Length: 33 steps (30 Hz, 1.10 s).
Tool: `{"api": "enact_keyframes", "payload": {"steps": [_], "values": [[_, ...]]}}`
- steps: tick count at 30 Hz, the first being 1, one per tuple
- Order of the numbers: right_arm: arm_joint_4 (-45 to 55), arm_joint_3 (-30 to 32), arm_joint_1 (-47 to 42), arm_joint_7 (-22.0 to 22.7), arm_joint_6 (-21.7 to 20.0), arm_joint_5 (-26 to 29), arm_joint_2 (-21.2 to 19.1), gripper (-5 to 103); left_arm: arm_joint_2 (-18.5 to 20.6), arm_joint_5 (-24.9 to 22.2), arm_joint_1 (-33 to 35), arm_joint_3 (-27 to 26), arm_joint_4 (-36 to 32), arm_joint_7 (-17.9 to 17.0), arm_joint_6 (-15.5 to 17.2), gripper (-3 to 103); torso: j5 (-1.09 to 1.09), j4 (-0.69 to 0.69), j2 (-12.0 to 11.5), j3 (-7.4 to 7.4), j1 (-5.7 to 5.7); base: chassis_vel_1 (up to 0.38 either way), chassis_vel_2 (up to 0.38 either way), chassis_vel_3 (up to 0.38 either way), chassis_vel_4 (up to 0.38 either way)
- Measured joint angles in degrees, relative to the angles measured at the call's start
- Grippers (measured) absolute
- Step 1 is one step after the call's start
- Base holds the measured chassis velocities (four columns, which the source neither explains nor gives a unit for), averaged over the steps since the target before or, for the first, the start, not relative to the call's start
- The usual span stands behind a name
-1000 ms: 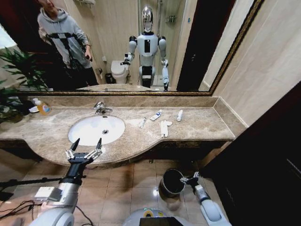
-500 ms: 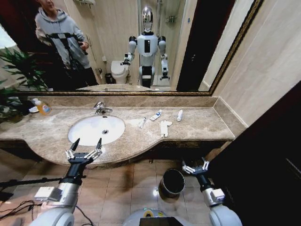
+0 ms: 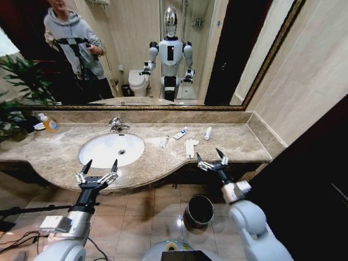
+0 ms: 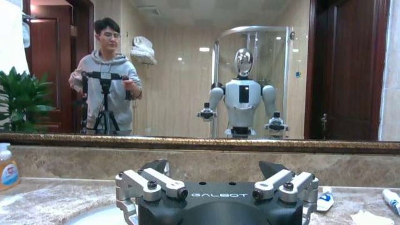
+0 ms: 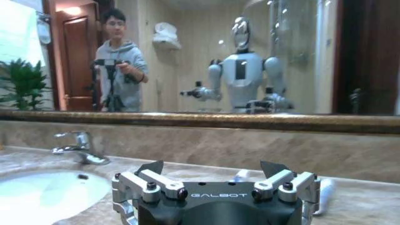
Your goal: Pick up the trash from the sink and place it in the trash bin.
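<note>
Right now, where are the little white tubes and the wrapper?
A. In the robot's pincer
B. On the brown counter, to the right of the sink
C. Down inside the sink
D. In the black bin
B: the tubes and wrapper lie on the marble counter, right of the sink, with both pincers open and empty.

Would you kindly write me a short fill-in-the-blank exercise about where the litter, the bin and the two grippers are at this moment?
1. The trash lies on the marble counter, not in the ____.
2. The trash bin stands on the ____.
3. The right gripper is open at the counter's front edge, directly above the ____.
4. The left gripper is open in front of the ____.

Missing words: sink; floor; trash bin; sink
</note>
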Motion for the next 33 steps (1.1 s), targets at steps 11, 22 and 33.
{"api": "enact_keyframes", "payload": {"steps": [11, 22, 33], "values": [[-14.4, -6.5, 10.6, 1.3, 1.2, -5.6, 3.3, 100, 0.0, 0.0, 0.0, 0.0, 0.0, 0.0, 0.0, 100, 0.0, 0.0, 0.0, 0.0, 0.0, 0.0, 0.0, 0.0, 0.0], [-22.8, -6.9, 13.3, 2.2, -0.3, -6.7, 4.8, 100, 0.0, 0.0, 0.0, 0.0, 0.0, 0.0, 0.0, 100, 0.0, 0.0, 0.0, -0.01, -0.01, 0.0, 0.0, 0.0, 0.0], [-25.3, -6.2, 13.3, 2.2, -0.3, -8.1, 5.3, 94, 0.0, 0.0, 0.0, 0.0, 0.0, 0.0, 0.0, 100, 0.0, -0.01, 0.0, -0.01, -0.01, 0.0, 0.0, 0.0, 0.0]]}}
